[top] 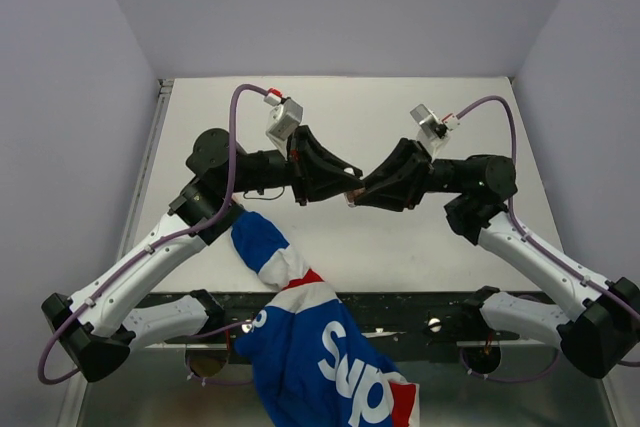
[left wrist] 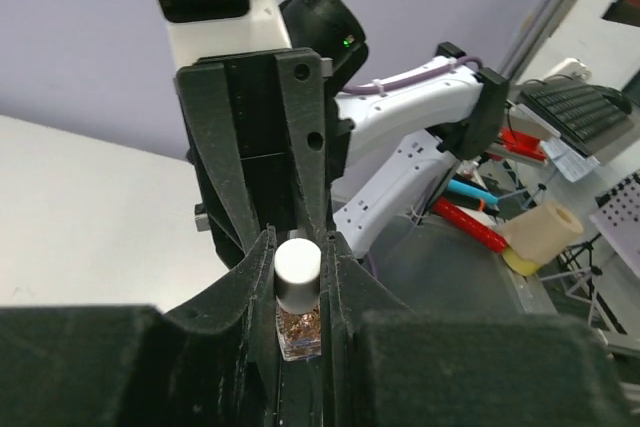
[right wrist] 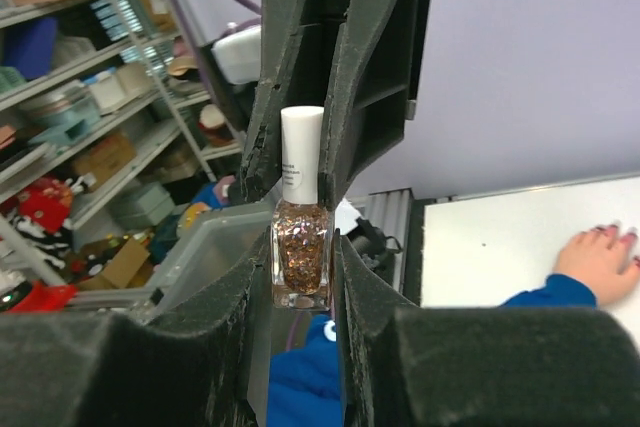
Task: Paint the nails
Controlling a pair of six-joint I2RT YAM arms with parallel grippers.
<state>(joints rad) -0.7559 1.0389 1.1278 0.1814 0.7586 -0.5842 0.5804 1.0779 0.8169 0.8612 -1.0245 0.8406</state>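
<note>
A small clear polish bottle [right wrist: 301, 257] with coppery glitter and a white cap [right wrist: 301, 152] hangs in the air between my two grippers above the table's middle [top: 352, 193]. My right gripper [right wrist: 302, 247] is shut on the glass body. My left gripper [left wrist: 298, 247] is shut on the cap [left wrist: 297, 272], facing the right one. In the top view they meet tip to tip, left gripper [top: 340, 185], right gripper [top: 364, 191]. A bare hand [right wrist: 598, 259] with pinkish nails [right wrist: 612, 231] lies flat on the table. Its blue, white and red sleeve [top: 300, 337] comes in from the front, and in the top view the hand is hidden under my left arm.
The white table [top: 400, 117] is walled in by pale panels at the back and sides. A dark metal rail [top: 400, 309] runs along its near edge between the arm bases. Shelves and clutter [right wrist: 80, 147] stand off the table.
</note>
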